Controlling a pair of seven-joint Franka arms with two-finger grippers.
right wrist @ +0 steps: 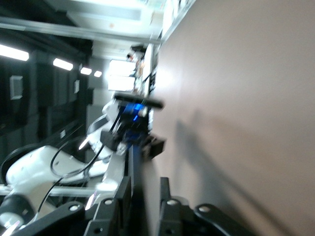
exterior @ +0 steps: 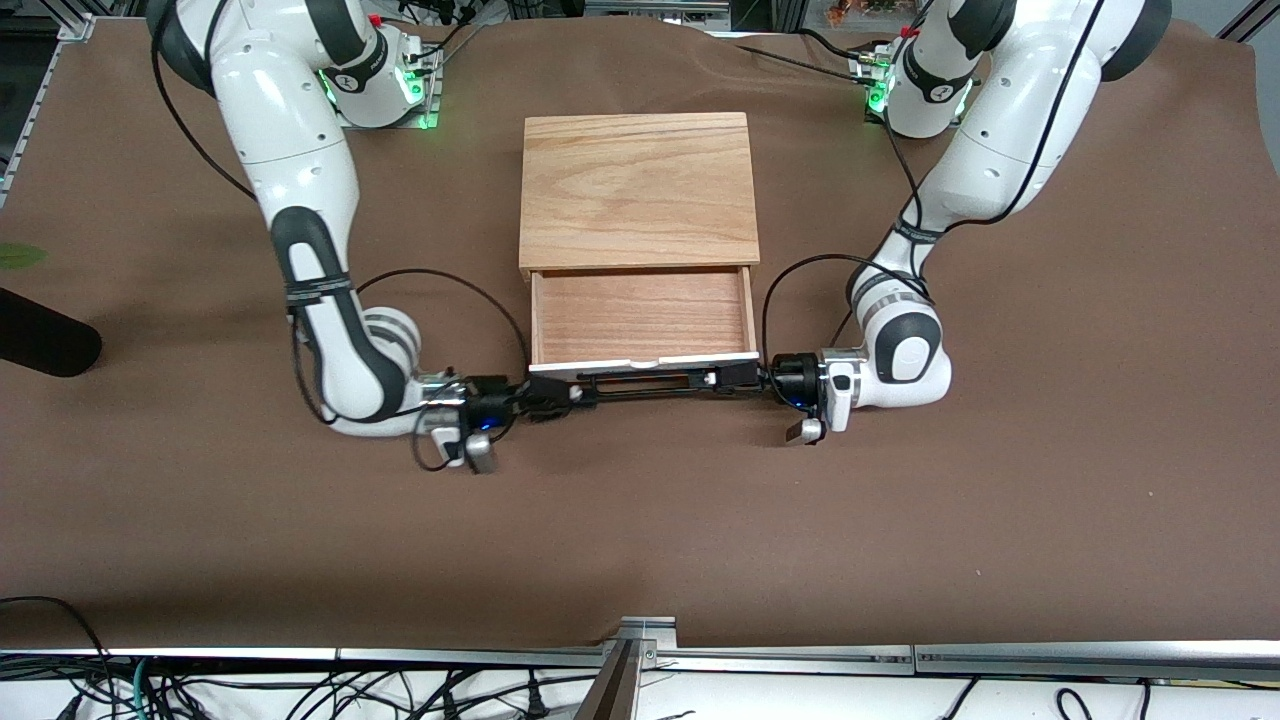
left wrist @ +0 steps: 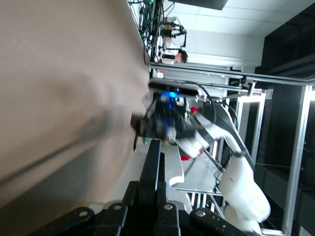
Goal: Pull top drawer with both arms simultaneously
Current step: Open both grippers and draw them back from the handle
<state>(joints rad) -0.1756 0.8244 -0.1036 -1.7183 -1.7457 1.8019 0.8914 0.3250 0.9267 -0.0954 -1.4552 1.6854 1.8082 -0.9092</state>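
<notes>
Both hands, left hand (exterior: 735, 377) and right hand (exterior: 553, 390), let go of the open top drawer (exterior: 642, 318) handle (exterior: 645, 382).

Bare table (exterior: 640, 520) before top drawer (exterior: 642, 318).

The top drawer (exterior: 643, 318) stood pulled well out of its oak casing (exterior: 638, 190), light wood inside, black handle (exterior: 645, 383) being released at both ends by the arms' grippers
</notes>
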